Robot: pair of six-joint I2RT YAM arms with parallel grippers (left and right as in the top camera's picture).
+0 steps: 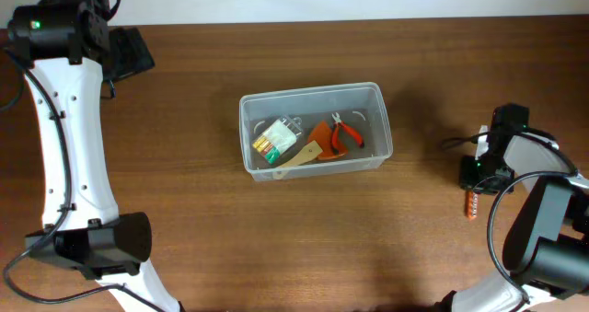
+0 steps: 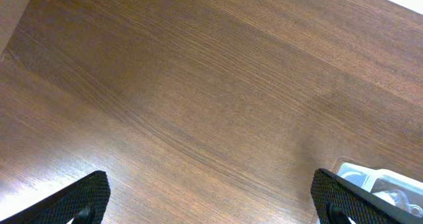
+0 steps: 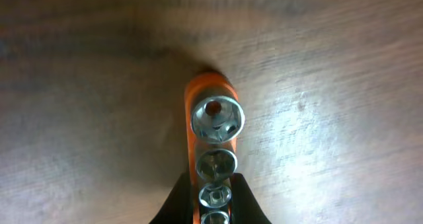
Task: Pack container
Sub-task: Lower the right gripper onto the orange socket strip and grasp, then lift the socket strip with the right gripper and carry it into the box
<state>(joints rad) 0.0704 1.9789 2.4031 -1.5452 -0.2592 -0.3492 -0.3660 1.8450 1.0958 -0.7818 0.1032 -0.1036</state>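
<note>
Up over the table (image 1: 184,192), looking down: clear container (image 1: 310,89) sitting with its open top facing up. Inside the container, at its left end, a clear pack (image 1: 276,139) with yellow and green bits. Inside near the middle, a flat orange piece (image 1: 319,135), plus a pale stick (image 1: 296,157) lying along the long wall on the robot's side. Inside toward the right end, small pliers (image 1: 348,133) with red-orange handles. Far to the left of the container and farther back, the left gripper (image 1: 133,52), too small from up here to tell wide or tight. Well off to the right of the container, the right gripper (image 1: 475,185), pointing down at a little orange socket rail (image 1: 472,204) lying on the wood, outside the container.

Next, from the left wrist: mostly brown wood. At the bottom, the left gripper (image 2: 211,207) with its two black fingers (image 2: 82,197) spread wide and only wood between them. At the lower right, one rounded corner of the container (image 2: 380,181), just past the right-hand finger. Something shiny behind its clear wall, too blurry to name.

Last, from the right wrist: the socket rail (image 3: 217,118) up close, an orange strip with a row of round silver sockets, biggest one farthest from the fingers. Squeezed tight on its near end, the right gripper (image 3: 211,211), one dark finger (image 3: 175,209) pressed to each side. Brown wood behind it.
</note>
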